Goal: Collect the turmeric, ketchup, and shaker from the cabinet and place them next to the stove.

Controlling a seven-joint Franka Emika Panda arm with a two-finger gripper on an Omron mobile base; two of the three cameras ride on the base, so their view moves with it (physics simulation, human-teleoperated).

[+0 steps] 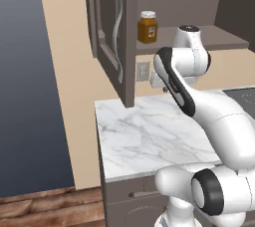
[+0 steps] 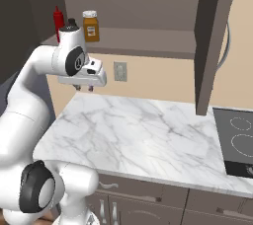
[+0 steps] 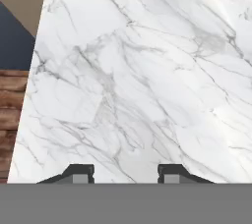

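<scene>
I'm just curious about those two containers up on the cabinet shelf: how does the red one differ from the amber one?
The ketchup is a slim, bright red bottle with a pointed nozzle; the turmeric is a wider amber jar with a flat pale lid and a label. The ketchup stands nearer the shelf's end, partly behind the arm; the turmeric is in plain sight. Both stand upright on the cabinet shelf.

Turmeric [image 2: 90, 26], ketchup [image 2: 59, 21] on cabinet [image 2: 148, 41] shelf

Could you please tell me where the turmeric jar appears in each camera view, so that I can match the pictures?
Left base view: the turmeric stands on the cabinet shelf, top centre, right of the open door.
Right base view: the turmeric is at upper left, right of the ketchup.
Hand view: not in it.
Shared landmark: the wall outlet beneath the shelf.
</scene>
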